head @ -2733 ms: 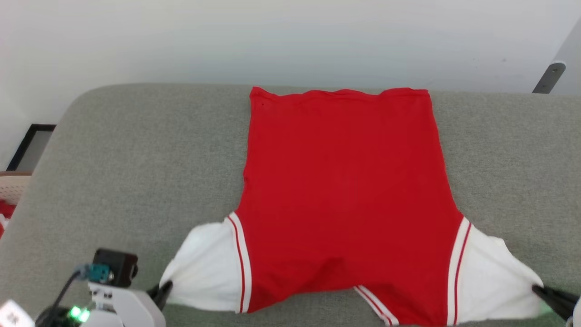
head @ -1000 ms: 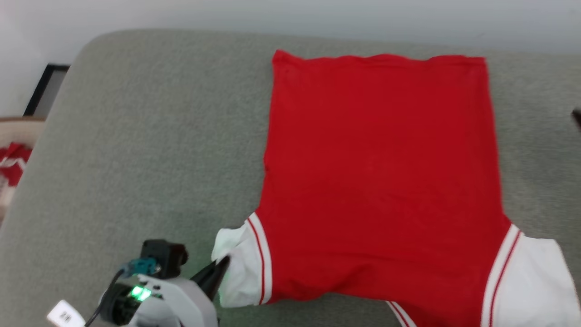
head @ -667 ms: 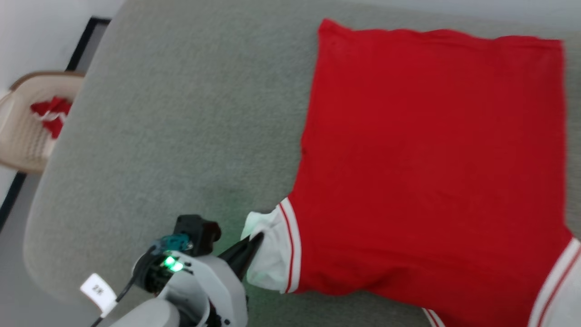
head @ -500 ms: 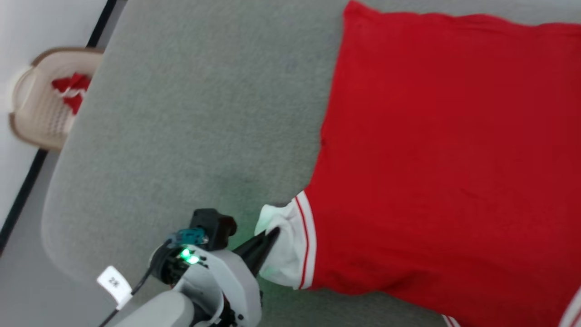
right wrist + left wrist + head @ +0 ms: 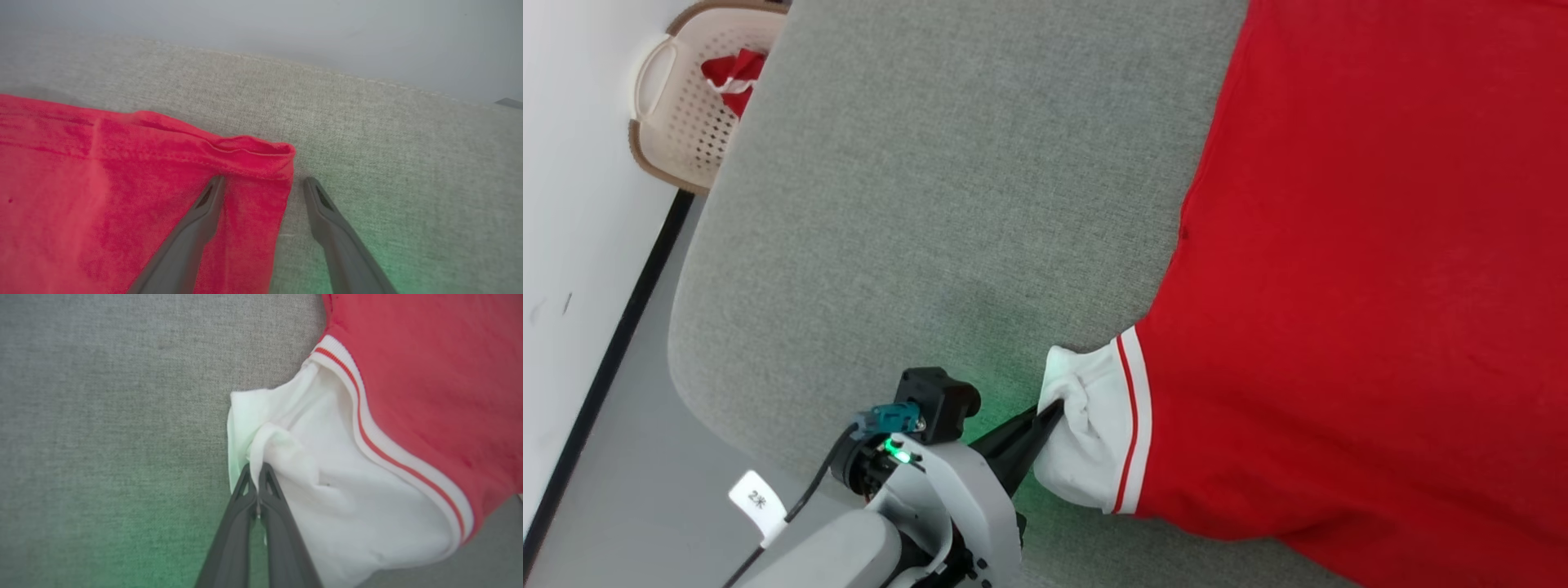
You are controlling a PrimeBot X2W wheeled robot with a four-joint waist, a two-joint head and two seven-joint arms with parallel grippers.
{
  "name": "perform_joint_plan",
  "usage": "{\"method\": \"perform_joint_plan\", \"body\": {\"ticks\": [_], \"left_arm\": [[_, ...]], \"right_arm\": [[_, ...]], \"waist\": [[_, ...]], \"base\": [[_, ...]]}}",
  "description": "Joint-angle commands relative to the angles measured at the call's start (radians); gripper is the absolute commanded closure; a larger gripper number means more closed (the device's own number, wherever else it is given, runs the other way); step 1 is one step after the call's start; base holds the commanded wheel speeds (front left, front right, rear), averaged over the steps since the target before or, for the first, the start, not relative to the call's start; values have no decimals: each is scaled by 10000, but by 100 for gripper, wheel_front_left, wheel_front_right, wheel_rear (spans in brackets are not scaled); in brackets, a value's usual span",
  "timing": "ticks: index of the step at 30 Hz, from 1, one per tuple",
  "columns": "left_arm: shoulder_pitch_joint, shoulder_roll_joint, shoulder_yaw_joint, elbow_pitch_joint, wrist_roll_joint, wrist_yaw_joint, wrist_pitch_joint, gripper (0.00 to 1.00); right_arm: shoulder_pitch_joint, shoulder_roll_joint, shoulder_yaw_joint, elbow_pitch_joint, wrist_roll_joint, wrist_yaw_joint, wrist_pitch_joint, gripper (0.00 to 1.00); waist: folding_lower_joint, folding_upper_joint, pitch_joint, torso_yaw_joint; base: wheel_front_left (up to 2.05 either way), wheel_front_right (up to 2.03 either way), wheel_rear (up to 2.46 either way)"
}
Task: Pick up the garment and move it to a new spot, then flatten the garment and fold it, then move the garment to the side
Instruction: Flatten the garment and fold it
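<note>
Left gripper [image 5: 1052, 407] is drawing garment's [image 5: 1339, 245] white sleeve [image 5: 1094, 429] inward, bunching it; right gripper [image 5: 264, 180], off the other sleeve, is straddling hem corner [image 5: 278, 157].

Matt cloth garment [image 5: 1380, 245], coarse-woven upholstery [image 5: 931, 204]

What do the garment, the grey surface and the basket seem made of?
The garment: soft matte knit, probably cotton; it bunches and has ribbed trim. The grey surface: woven upholstery fabric, visible weave. The basket: likely moulded plastic, smooth with regular holes.
</note>
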Motion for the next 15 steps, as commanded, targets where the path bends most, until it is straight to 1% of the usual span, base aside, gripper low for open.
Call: {"method": "perform_joint_plan", "body": {"ticks": [1, 2, 3, 5, 8, 11, 13, 15], "left_arm": [[-34, 11, -31, 150, -8, -20, 44, 100], [-36, 15, -20, 183, -29, -24, 24, 100], [-36, 27, -10, 221, -46, -27, 9, 100], [-47, 46, 16, 279, -79, -48, -8, 100], [-105, 24, 58, 391, -110, -83, -33, 100], [-133, 18, 111, 565, -190, -120, -70, 100], [-115, 68, 143, 680, -196, -125, -101, 100], [-84, 113, 176, 777, -239, -151, -127, 100]], "right_arm": [[707, 338, 155, 762, -147, 7, 527, 0], [675, 353, 135, 1022, -254, 7, 776, 52], [660, 373, 174, 1208, -386, 2, 1041, 100], [566, 374, 145, 1399, -500, 1, 1318, 100], [325, 315, -44, 1443, -753, -2, 1175, 100], [348, 478, -181, 1312, -702, 1, 1024, 100], [404, 608, -131, 1088, -509, 7, 1013, 100], [521, 597, 31, 787, -315, 7, 1021, 100]], "waist": [[0, 0, 128, 117], [0, 0, 129, 107], [0, 0, 124, 93], [0, 0, 99, 60], [0, 0, 29, 3], [0, 0, -174, -153], [0, 0, -342, -312], [0, 0, -537, -489]], "base": [[0, 0, 0], [0, 0, 0], [0, 0, 0], [0, 0, 0], [0, 0, 0], [0, 0, 0], [0, 0, 0], [0, 0, 0]]}}
